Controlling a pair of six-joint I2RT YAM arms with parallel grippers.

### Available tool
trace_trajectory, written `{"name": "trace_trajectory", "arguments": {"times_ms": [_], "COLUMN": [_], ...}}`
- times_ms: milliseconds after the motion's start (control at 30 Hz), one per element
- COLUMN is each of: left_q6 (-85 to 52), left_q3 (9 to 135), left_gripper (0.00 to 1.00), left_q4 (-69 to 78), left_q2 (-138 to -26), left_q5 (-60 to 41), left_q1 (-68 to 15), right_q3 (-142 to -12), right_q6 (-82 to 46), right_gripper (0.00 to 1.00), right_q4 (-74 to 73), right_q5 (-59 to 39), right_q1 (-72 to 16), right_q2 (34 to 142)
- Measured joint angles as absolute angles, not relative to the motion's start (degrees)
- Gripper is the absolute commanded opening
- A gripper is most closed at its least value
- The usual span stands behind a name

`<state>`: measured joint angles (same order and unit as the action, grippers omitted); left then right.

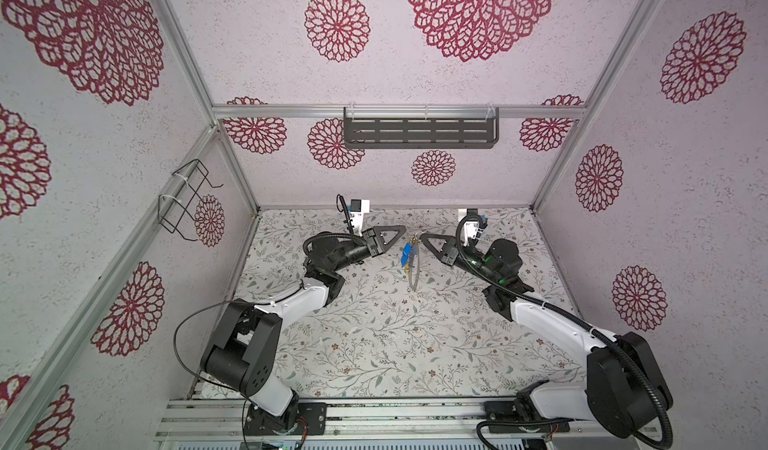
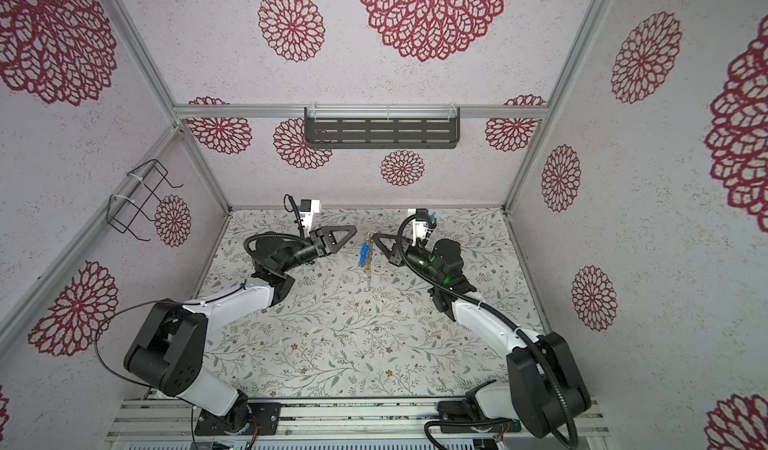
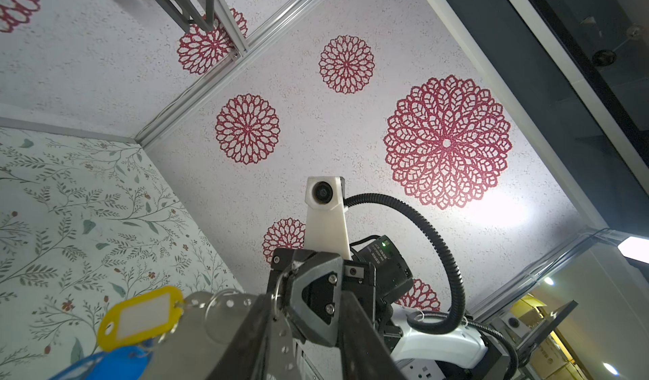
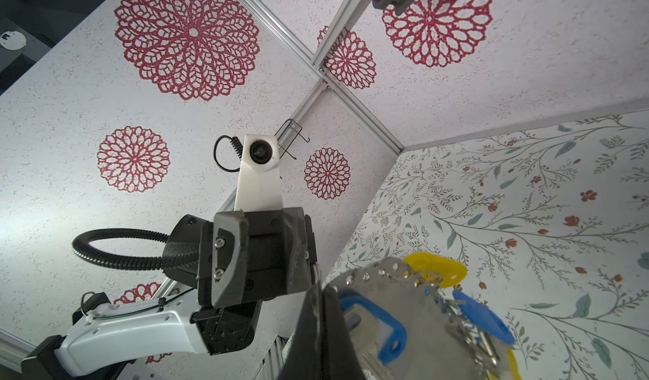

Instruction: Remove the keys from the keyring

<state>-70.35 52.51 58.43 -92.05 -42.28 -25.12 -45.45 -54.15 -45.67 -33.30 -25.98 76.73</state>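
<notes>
A leaf-and-blossom print covers the bench (image 1: 374,344), boxed in by pale walls (image 1: 415,186) stamped with crimson rosettes. One wire rack (image 1: 187,202) hangs on the wall far left of the keyring (image 1: 412,281), and one dark slotted shelf (image 1: 419,134) sits on the wall behind it. My two arms meet mid-bench. My left claw (image 1: 402,230), just left of the keyring, is released, its jaws parted on nothing. The single keyring dangles from my right claw (image 1: 424,236), clenched on its top edge. The keys (image 1: 405,256) cluster at its left: two yellow and two blue, by my count.
</notes>
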Motion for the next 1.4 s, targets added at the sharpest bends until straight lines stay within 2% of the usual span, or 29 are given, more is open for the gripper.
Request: {"name": "trace_trajectory", "arguments": {"times_ms": [367, 833, 1400], "left_q6": [-70.54, -71.44, -72.51], "left_q3": [53.32, 54.59, 55.35], "left_gripper": [0.29, 0.2, 0.17], "left_q4": [59.2, 60.07, 61.98], "left_q2": [-93.8, -94.65, -96.36], "left_q5": [-43.05, -43.9, -44.51], "left_q1": [-26.39, -27.14, -27.51], "right_q3": [-45.39, -45.34, -45.34], "right_q6": [-57.17, -58.15, -58.15], "right_gripper": [0.0, 0.0, 0.0], "right_q4": [-52.62, -53.95, -54.08], "right_q5": [-35.2, -36.25, -36.16], "right_q1": [-25.98, -26.09, -26.46], "right_q2": [77.93, 78.04, 78.72]}}
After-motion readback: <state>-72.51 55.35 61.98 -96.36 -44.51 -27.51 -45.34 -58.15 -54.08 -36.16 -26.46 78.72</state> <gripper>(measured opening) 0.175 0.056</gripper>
